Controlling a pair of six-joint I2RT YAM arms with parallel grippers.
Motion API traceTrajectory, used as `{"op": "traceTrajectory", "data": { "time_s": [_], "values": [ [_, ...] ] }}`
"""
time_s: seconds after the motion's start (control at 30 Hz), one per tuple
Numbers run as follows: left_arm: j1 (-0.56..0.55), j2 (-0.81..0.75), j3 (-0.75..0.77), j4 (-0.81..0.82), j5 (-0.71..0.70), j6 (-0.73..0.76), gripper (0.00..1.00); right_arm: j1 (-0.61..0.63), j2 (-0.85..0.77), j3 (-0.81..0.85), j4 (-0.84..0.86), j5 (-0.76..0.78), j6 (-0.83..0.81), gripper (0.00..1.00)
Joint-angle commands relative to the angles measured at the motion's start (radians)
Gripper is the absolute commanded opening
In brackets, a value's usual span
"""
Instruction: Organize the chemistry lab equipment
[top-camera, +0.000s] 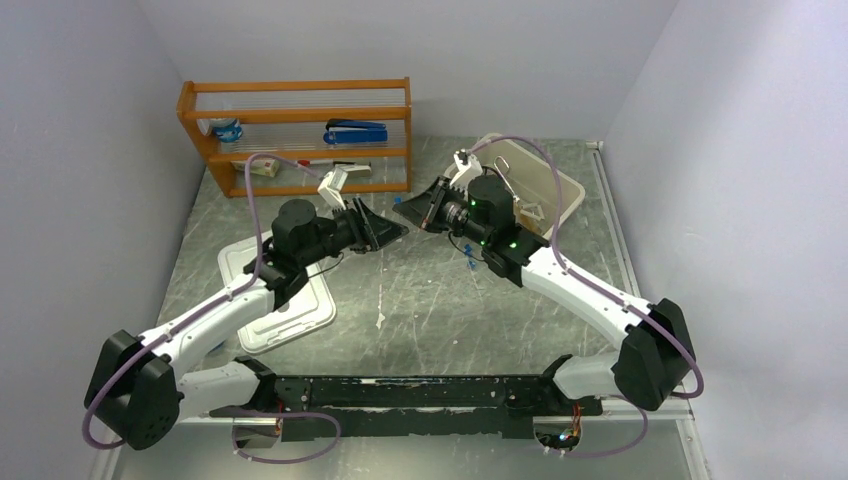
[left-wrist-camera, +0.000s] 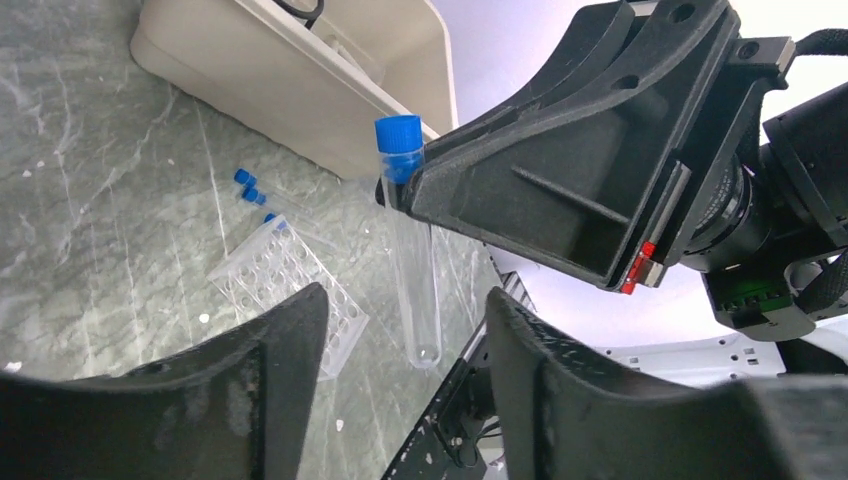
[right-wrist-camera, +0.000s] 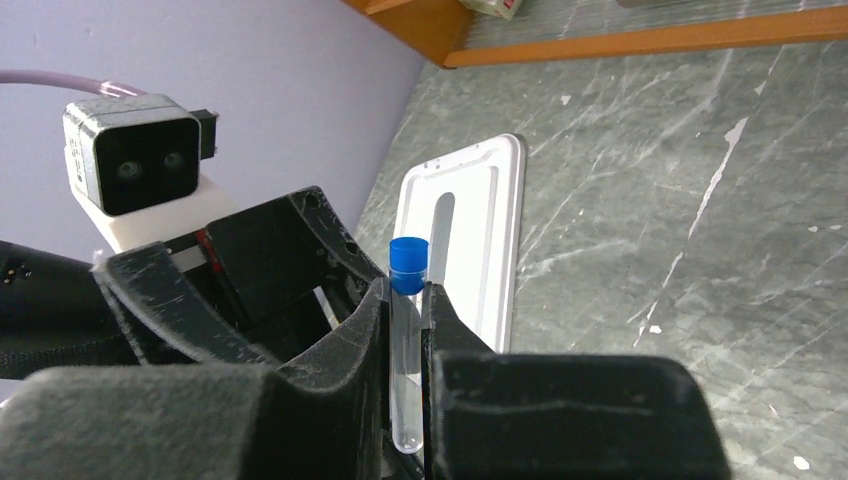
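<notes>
From above, my two arms look like twins: the left arm (top-camera: 210, 320) at seven o'clock and the right arm (top-camera: 590, 295) at four o'clock, each with glossy white links between bulky black joint housings. A lilac cable (top-camera: 255, 200) loops along each one. The left gripper (top-camera: 398, 232) and right gripper (top-camera: 402, 208) are matte black wedges with scuffed, chalky fingers (left-wrist-camera: 280, 380). A small white camera block (top-camera: 335, 185) rides each wrist. Green lights (top-camera: 510, 243) glow on the right forearm, a red tab (left-wrist-camera: 640, 268) marks its gripper body, and a black rail (top-camera: 430, 395) at six o'clock joins the bases.
</notes>
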Motion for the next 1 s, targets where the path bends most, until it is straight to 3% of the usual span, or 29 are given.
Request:
{"op": "traceTrajectory", "data": {
  "time_s": [0.0, 0.1, 0.33, 0.5, 0.63, 0.8, 0.9, 0.97],
  "values": [
    [-0.018, 0.027, 0.005, 0.12, 0.035, 0.027, 0.57, -0.011, -0.031, 0.002, -0.007, -0.043, 0.025, 0.01],
    [-0.022, 0.03, 0.007, 0.134, 0.041, 0.067, 0.42, -0.021, -0.032, 0.017, -0.053, -0.067, 0.004, 0.04],
    [-0.023, -0.015, 0.022, 0.041, 0.019, 0.241, 0.06, -0.037, -0.047, 0.079, -0.204, -0.145, -0.071, 0.3],
    [-0.024, -0.01, 0.044, -0.006, 0.086, 0.324, 0.05, -0.064, -0.045, 0.089, -0.189, -0.232, -0.034, 0.3],
    [-0.024, -0.018, 0.071, -0.057, 0.116, 0.4, 0.05, -0.078, -0.018, 0.141, -0.263, -0.245, -0.064, 0.39],
    [-0.024, -0.022, 0.107, -0.095, 0.143, 0.461, 0.05, -0.08, 0.033, 0.225, -0.391, -0.301, -0.13, 0.41],
    [-0.024, -0.02, 0.133, -0.151, 0.155, 0.518, 0.05, -0.08, 0.047, 0.238, -0.427, -0.318, -0.146, 0.4],
    [-0.025, -0.013, 0.177, -0.228, 0.142, 0.568, 0.05, -0.081, 0.043, 0.241, -0.431, -0.321, -0.143, 0.31]
  ]
}}
